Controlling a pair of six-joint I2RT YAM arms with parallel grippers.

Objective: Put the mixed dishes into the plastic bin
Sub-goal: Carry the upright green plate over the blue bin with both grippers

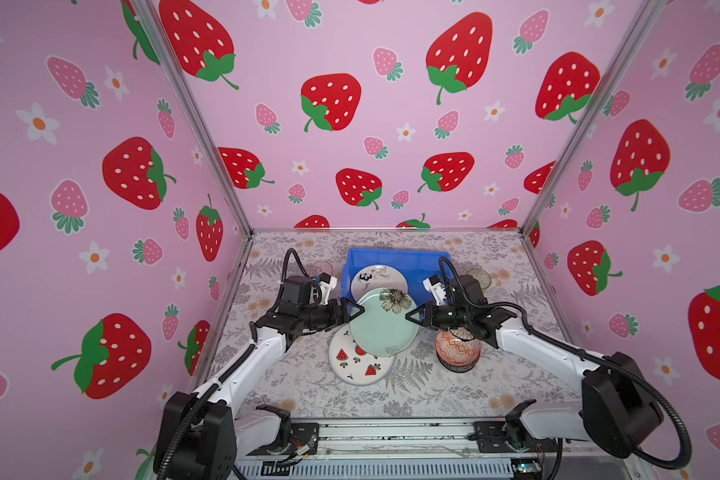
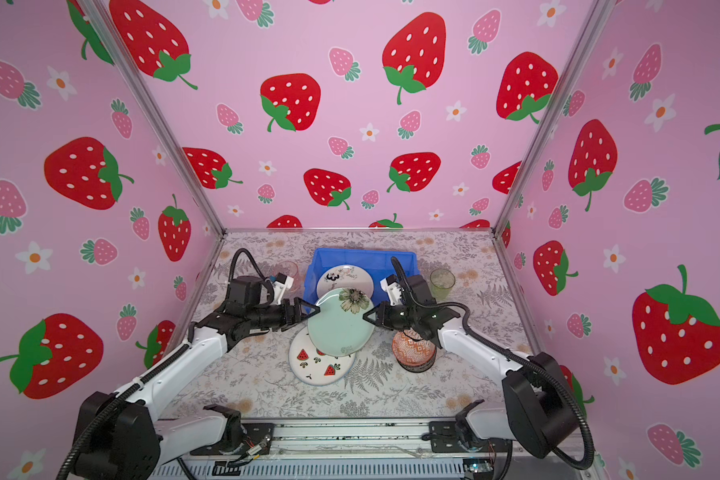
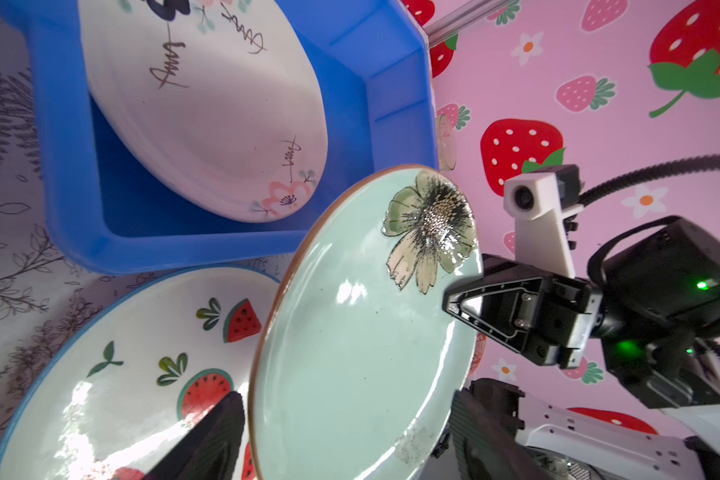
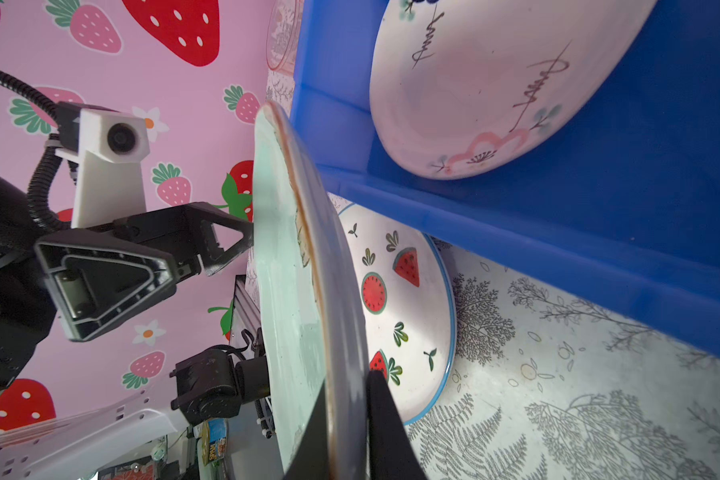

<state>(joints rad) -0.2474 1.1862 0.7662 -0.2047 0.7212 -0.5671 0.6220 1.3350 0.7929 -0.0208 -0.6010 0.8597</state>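
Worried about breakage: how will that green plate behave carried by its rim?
The green plate looks like glazed ceramic: probably stiff and breakable. Its glossy rim may slip in the right gripper. Pinched at one edge, it could swing.

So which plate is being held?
The mint-green flower plate, pinched at its rim by the right gripper; the black-marked plate sits in the blue bin, the watermelon plate on the table.

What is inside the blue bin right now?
The bin holds one white plate with black marks, tilted; bare blue floor shows beside it. Whatever lies under the plate is covered.
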